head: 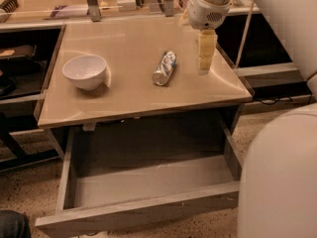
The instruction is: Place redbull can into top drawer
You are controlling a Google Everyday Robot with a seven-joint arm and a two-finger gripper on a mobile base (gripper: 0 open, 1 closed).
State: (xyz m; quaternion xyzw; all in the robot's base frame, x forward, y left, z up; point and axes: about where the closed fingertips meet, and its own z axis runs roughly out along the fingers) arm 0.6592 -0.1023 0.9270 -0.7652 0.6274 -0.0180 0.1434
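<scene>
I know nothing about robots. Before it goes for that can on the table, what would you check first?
1. Is the drawer pulled open? Ok.
2. Is the can lying free on the table, with nothing on it? Ok.
3. Is the hand over the can? Not ok: it hovers beside the can, apart from it.
4. Is the can held in the hand? Not ok.
5. Is the bowl out of the way? Ok: it stands apart, on the can's other side from the hand.
</scene>
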